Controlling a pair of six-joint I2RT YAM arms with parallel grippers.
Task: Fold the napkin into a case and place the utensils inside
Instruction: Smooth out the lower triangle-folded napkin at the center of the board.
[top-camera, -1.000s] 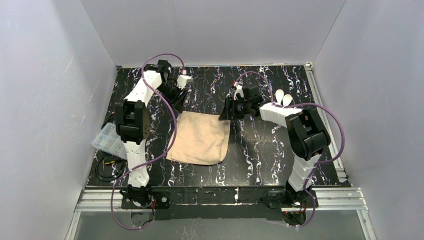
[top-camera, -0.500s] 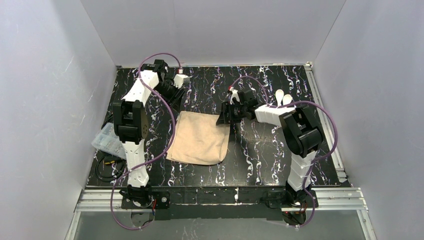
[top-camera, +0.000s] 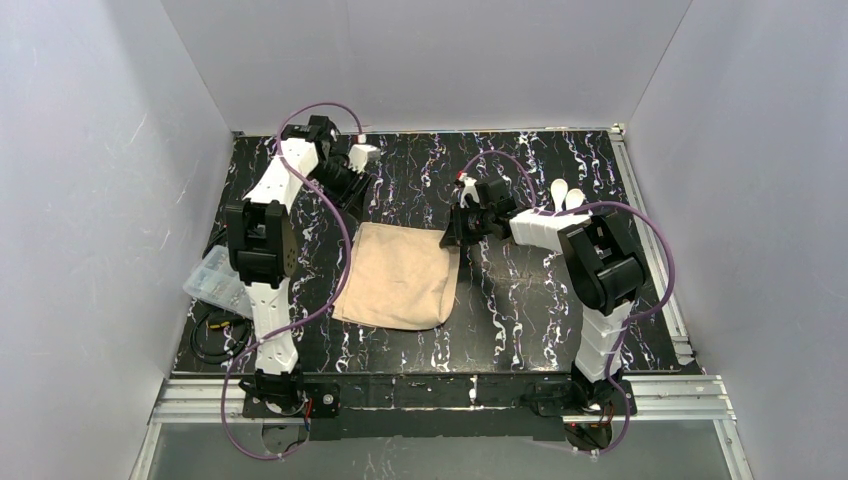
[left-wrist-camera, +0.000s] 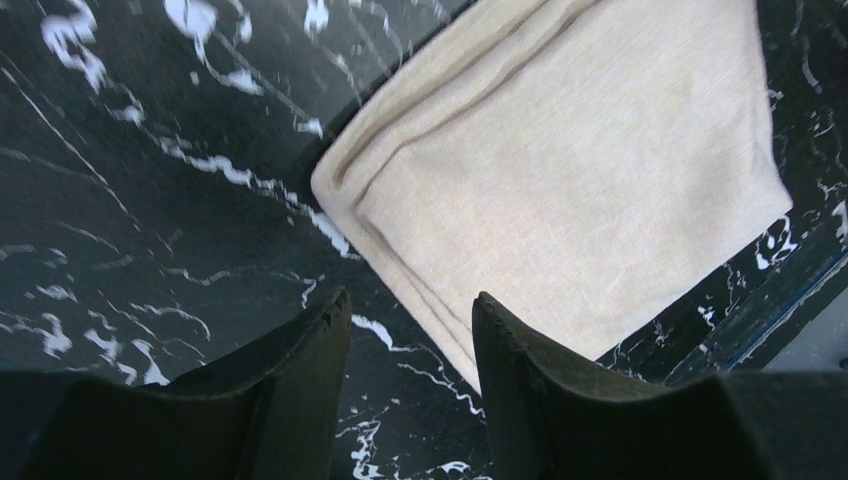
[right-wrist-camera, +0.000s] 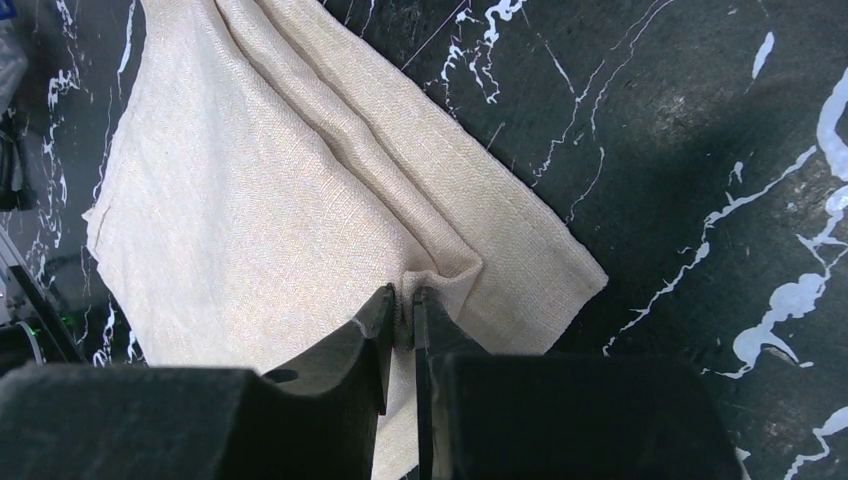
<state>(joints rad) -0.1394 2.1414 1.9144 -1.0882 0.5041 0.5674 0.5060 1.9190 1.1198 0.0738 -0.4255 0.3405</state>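
Far left, on the edge of the black white-veined marble table (top-camera: 520, 300): clear plastic compartment box (top-camera: 212, 280), not part of the job, a coiled black cable right beside it.

Left gripper (left-wrist-camera: 410, 305) hangs low over bare tabletop just beside the far-left corner of the beige-tan cloth napkin (top-camera: 400, 275). Its jaws stand apart with nothing between them. It is not touching the cloth. It looks parked there either to take that corner or to be ready to pin it, since the fold needs both far corners handled.

The napkin lies flat in the middle of the table, between the two arms. It is already doubled: stacked layers show along the left edge in the left wrist view and along the far edge in the right wrist view. The shape is a broad rectangle, not yet a long narrow case, so I judge another fold is due.

Right gripper (right-wrist-camera: 403, 300) is down at the napkin's far-right corner area, jaws nearly together and clamped on a small pucker of cloth. The fabric bunches up right at the fingertips. How many layers it caught is unclear. The grip is low and near the edge, likely so the corner can be lifted and carried over for the fold.

Far right, behind the right arm: two small white plastic spoon-like utensils (top-camera: 567, 195) side by side on the table, well apart from the napkin, untouched. They are out of the fold's way, waiting for the case.
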